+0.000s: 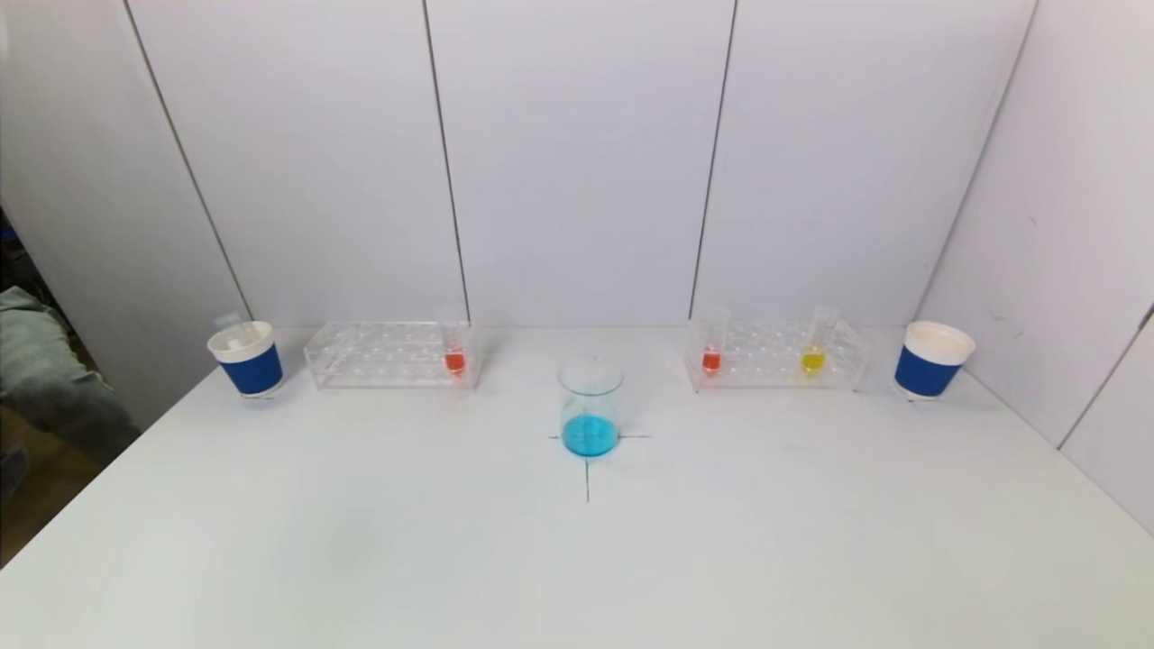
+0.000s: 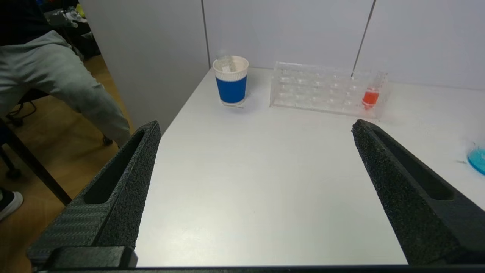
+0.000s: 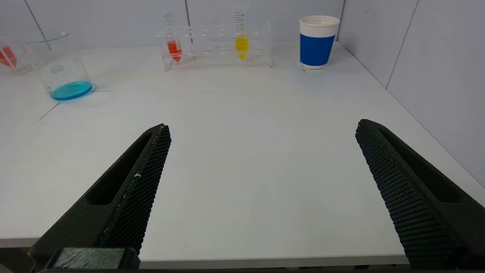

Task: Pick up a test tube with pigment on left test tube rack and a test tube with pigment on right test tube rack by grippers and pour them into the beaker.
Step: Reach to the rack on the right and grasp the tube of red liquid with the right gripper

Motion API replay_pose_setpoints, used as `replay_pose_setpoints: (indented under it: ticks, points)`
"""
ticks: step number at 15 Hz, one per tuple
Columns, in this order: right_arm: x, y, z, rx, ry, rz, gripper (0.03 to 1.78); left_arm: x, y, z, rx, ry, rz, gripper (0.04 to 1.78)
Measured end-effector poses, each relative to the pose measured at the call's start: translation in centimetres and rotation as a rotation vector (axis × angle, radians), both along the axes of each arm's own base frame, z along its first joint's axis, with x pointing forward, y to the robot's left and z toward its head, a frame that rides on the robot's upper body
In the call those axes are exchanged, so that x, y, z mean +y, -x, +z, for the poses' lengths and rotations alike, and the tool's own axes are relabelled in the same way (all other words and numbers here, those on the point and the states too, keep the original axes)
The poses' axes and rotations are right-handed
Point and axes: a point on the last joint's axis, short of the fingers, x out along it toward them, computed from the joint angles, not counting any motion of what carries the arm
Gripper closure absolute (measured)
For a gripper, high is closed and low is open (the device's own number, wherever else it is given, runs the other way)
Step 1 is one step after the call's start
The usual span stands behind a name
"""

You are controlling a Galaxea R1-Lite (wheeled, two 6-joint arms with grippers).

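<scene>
Two clear racks stand at the back of the white surface (image 1: pixel 361 541): the left rack (image 1: pixel 389 355) holds one tube of red pigment (image 1: pixel 455 359), the right rack (image 1: pixel 775 356) a red tube (image 1: pixel 711 358) and a yellow tube (image 1: pixel 813 358). Between them, nearer, one beaker (image 1: pixel 590 406) holds blue liquid. Two blue cups (image 1: pixel 246 358) (image 1: pixel 931 360) flank the racks. The left claw (image 2: pixel 254 129) and right claw (image 3: pixel 261 129) hover wide open over the near edge, holding nothing.

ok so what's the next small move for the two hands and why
Probably reach each forward to its own rack: the left hand toward the orange tube in the left rack, the right hand toward a tube in the right rack. Both are open, empty and well short of the racks.
</scene>
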Motion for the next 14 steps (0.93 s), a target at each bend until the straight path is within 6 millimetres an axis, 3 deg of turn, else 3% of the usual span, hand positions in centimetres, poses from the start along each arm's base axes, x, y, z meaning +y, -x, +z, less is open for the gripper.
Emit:
replay_pose_setpoints:
  ticks: [3,6,10,14]
  points:
    - [0.0,0.0,0.0,0.000,0.000,0.000,0.04,-0.2,3.6,-3.3,0.053,0.005,-0.023,0.06]
    - [0.0,0.0,0.0,0.000,0.000,0.000,0.04,-0.3,5.4,-6.3,0.051,0.003,-0.068,0.06]
    - [0.0,0.0,0.0,0.000,0.000,0.000,0.04,-0.5,6.7,-9.2,0.028,0.001,-0.171,0.06]
    - [0.0,0.0,0.0,0.000,0.000,0.000,0.04,-0.5,6.2,-11.8,0.044,0.004,-0.209,0.06]
